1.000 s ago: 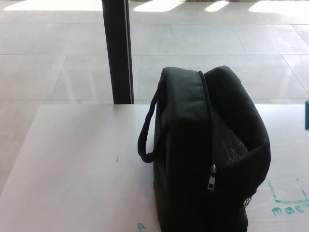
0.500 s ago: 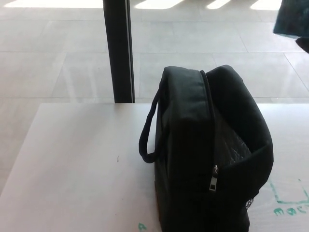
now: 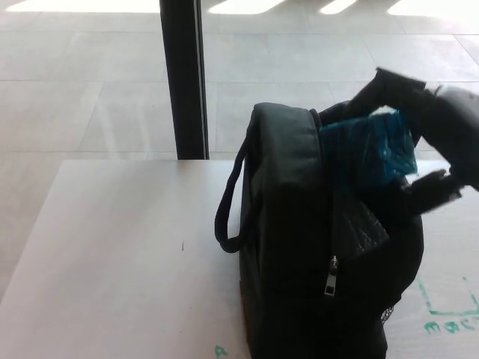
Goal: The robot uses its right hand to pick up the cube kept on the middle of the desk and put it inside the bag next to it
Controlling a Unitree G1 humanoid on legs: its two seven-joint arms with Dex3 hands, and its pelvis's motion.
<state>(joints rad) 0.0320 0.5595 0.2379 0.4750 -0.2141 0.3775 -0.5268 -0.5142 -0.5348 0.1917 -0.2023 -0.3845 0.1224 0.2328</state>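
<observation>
Desk [image 3: 112, 247] unchanged — robot hand [image 3: 430, 142] arrived, cube [image 3: 368, 149] over bag [image 3: 299, 262].

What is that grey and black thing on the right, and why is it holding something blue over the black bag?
That is a robot's right hand. The robot is shaped a bit like a person, and the picture comes from a camera on its head, looking down at a white desk. So you see what the robot sees.

The blue thing is a cube. The hand grips it with its thick black fingers and holds it right above the open top of the black bag. The cube is not inside yet.

The bag stands on the desk, with a carry handle on its side and a silver zip pull. Some green marks are drawn on the desk. The robot's left hand is not in the picture.
</observation>
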